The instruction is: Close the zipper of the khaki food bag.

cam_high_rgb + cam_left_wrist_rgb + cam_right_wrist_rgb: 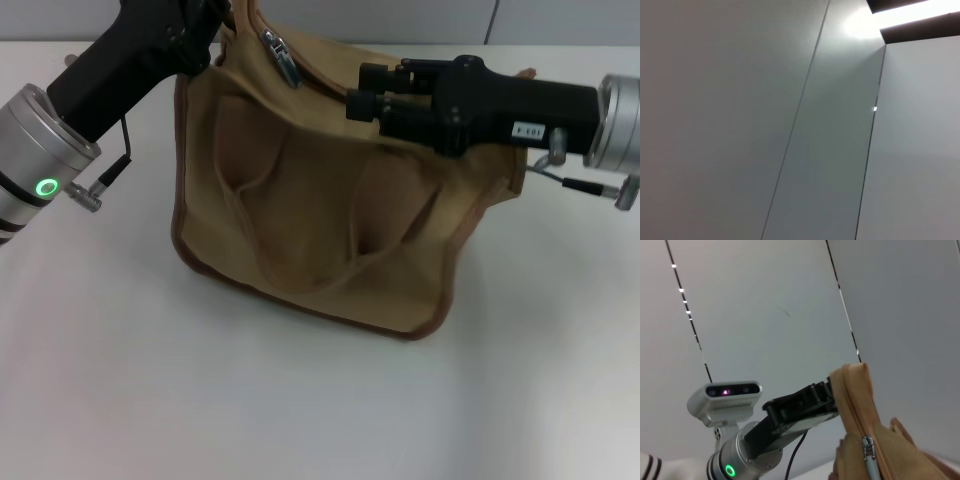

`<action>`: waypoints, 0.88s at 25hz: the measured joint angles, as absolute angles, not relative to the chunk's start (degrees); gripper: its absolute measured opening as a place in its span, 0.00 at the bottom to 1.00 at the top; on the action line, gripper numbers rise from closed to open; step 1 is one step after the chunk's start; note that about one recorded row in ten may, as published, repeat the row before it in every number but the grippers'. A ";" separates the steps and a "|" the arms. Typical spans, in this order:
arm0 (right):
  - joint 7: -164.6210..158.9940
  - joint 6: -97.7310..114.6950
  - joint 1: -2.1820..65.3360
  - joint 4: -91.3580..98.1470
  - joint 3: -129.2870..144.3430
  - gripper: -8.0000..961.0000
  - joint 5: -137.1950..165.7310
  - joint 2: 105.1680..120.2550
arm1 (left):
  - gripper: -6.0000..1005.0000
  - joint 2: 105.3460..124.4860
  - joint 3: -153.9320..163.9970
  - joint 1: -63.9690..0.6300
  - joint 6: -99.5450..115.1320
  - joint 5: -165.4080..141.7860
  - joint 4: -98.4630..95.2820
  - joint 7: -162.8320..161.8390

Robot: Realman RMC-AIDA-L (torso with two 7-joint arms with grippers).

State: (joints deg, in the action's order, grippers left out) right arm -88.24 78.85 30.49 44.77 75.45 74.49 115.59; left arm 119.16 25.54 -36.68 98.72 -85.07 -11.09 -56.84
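Observation:
The khaki food bag point(320, 220) stands on the white table, its front with loop handles facing me. The zipper's silver slider and pull tab point(280, 55) hang at the bag's top, near its left end. My left gripper point(215, 35) is shut on the bag's top left corner. My right gripper point(352, 90) hovers over the bag's top, pointing left, open and empty, a short way right of the slider. The right wrist view shows the bag's end point(860, 405), the slider point(869, 446) and the left gripper point(827, 392) pinching the fabric. The left wrist view shows only wall.
The white table point(150, 380) spreads in front of and left of the bag. Grey wall panels point(790, 120) stand behind. The left arm's cable point(118, 165) hangs close to the bag's left side.

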 joint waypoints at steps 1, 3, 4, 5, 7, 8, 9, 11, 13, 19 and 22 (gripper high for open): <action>-91.66 79.21 31.12 45.22 74.75 0.33 75.87 115.40 | 0.07 119.17 25.56 -36.72 98.90 -85.10 -10.90 -56.87; -98.37 80.05 32.85 45.57 73.72 0.39 78.20 114.76 | 0.07 119.18 25.60 -36.78 99.07 -85.11 -10.60 -56.90; -101.82 80.54 33.87 45.53 73.28 0.42 79.21 114.34 | 0.07 119.18 25.62 -36.80 99.16 -85.11 -10.51 -56.90; -104.51 80.95 34.88 45.47 72.88 0.44 80.00 113.93 | 0.07 119.18 25.64 -36.81 99.22 -85.12 -10.47 -56.91; -110.00 82.88 37.04 45.42 71.90 0.44 81.75 113.07 | 0.07 119.18 25.68 -36.83 99.41 -85.16 -10.46 -56.93; -112.05 84.13 37.92 45.45 71.28 0.44 82.26 112.71 | 0.08 119.18 25.67 -36.83 99.47 -85.18 -10.46 -56.95; -115.92 87.84 39.96 45.58 69.82 0.44 82.85 111.94 | 0.08 119.18 25.68 -36.83 99.49 -85.20 -10.46 -56.97; -117.32 89.00 40.78 45.61 69.40 0.44 83.04 111.70 | 0.08 119.18 25.67 -36.84 99.61 -85.23 -10.45 -57.00; -120.71 90.60 42.59 45.48 68.83 0.44 83.96 111.30 | 0.08 119.18 25.67 -36.89 99.98 -85.22 -10.45 -57.01; -127.88 92.09 46.62 44.47 68.88 0.44 89.87 111.77 | 0.08 119.18 25.66 -36.99 101.69 -85.07 -10.60 -57.04; -127.91 91.82 46.51 45.13 68.75 0.44 91.87 113.08 | 0.08 119.18 25.66 -37.01 101.93 -85.01 -10.74 -57.05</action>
State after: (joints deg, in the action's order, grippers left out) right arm -127.91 91.82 46.51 45.13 68.75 91.87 113.08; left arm 119.18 25.66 -37.01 101.93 -85.01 -10.74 -57.05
